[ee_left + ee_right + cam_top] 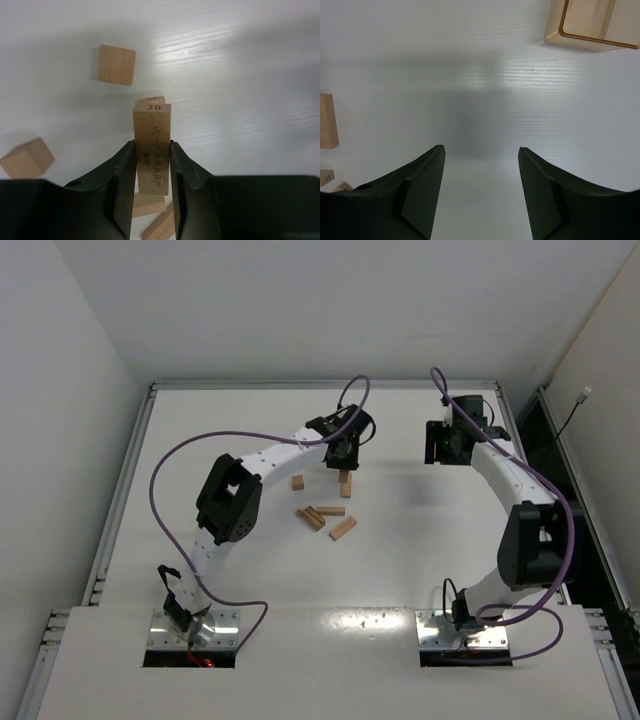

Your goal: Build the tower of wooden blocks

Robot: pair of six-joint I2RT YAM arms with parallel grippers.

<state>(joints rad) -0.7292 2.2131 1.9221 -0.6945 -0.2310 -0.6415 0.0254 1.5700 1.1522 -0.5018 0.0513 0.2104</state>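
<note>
My left gripper (343,462) is shut on a light-tan wooden bar (345,483). In the left wrist view the bar (152,135) stands on end between the jaws of the gripper (152,144), with "30" printed on its top end. A sliver of another block (153,100) shows just behind it. Loose blocks lie near it: a cube (297,481), short bars (313,517), (331,510) and a longer bar (343,529). No stack is visible. My right gripper (440,445) is open and empty (481,148) over bare table, well to the right of the blocks.
A translucent plastic box (590,25) lies just ahead of the right gripper. Two cubes (116,64), (27,158) lie left of the held bar. Block ends (327,121) show at the left edge of the right wrist view. Raised rails (130,470) border the table.
</note>
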